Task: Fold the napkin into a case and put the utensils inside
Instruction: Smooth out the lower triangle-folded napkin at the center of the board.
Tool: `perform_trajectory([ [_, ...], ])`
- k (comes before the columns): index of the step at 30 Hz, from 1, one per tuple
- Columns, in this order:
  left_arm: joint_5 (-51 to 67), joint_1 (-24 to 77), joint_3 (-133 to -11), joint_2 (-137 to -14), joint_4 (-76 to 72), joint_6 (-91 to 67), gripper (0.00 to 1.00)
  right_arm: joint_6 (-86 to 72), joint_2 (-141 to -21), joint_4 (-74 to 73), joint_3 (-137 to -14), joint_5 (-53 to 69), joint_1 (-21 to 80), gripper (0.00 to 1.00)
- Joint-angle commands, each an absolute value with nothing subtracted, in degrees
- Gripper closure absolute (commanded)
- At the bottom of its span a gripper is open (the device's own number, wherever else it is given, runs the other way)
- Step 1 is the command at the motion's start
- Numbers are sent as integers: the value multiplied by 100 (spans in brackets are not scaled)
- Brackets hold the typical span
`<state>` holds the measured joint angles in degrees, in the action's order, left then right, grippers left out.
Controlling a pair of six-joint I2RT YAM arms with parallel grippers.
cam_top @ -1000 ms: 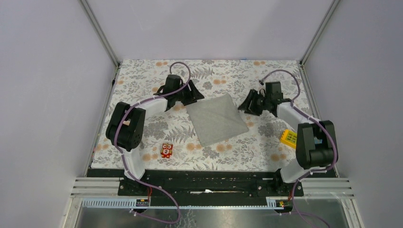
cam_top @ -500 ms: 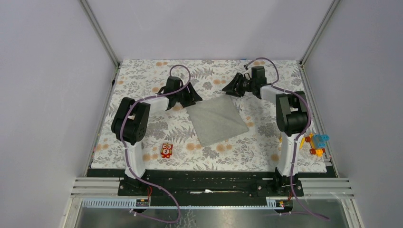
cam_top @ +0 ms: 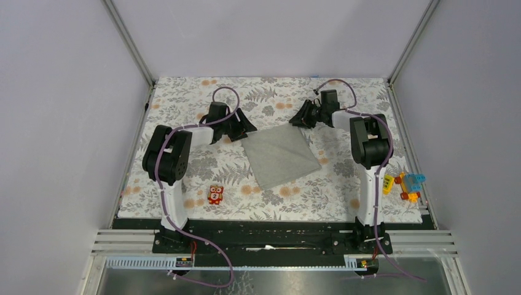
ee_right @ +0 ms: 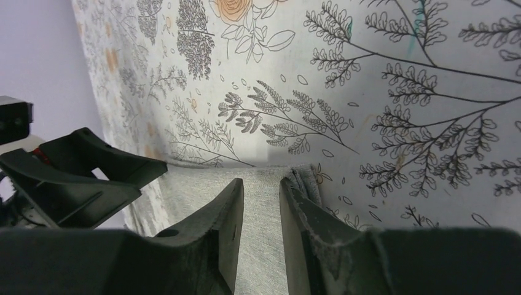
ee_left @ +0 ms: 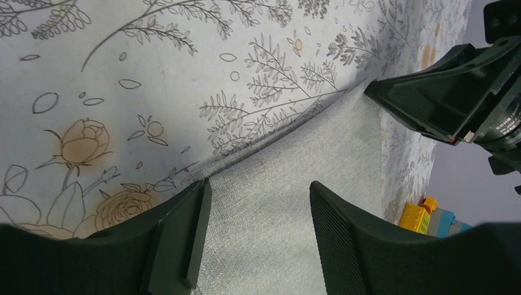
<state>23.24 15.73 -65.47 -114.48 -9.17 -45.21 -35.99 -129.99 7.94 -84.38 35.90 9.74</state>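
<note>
The napkin is a plain grey cloth lying folded and flat on the floral cover, turned at an angle. My left gripper is low at its far left corner. In the left wrist view it is open, with its jaws astride the napkin. My right gripper is at the napkin's far right corner. In the right wrist view it is open by a narrow gap over the napkin's layered edge, and its right fingertip touches the fold. The utensils are not in view.
A small red toy figure stands near the front left. A yellow studded block and a coloured toy lie at the right edge; the block also shows in the left wrist view. Frame posts stand at the far corners.
My right arm swung from the napkin's right side up to its far right corner, uncovering the coloured toy. My left gripper shifted slightly left along the far left corner.
</note>
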Motion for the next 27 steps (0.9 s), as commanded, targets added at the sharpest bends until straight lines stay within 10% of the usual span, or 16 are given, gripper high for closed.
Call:
perform_trajectory([
  [1,2522,1672,-6410,-10815,-918,-4263,32,-2898,-12410,-214,-8622,2867,1022,63],
  [9,2578,2245,-5814,-9478,-479,-4151,28,-2474,-10440,-819,-7194,2713,1300,38],
  [27,2295,4002,-4069,-9321,-1102,-4596,28,-2795,-8651,-170,-3801,1381,1169,46],
])
